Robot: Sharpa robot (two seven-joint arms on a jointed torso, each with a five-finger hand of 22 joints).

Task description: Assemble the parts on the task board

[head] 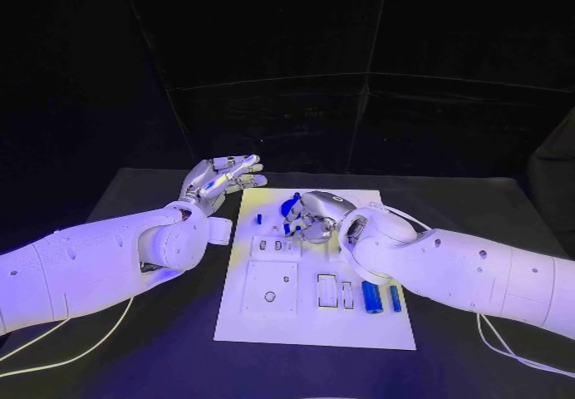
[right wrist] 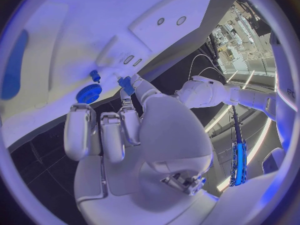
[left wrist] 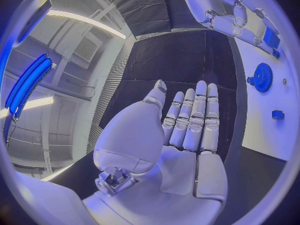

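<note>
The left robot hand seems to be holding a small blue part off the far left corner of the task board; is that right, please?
Not quite. The left robot hand is indeed off the far left corner of the task board, but it holds nothing: the left wrist view shows its palm bare and its fingers straight. The right robot hand is the one pinching a small blue part.

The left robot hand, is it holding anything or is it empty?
Empty. The left robot hand hovers open beside the task board, its fingers straight and side by side, nothing on the palm.
</note>
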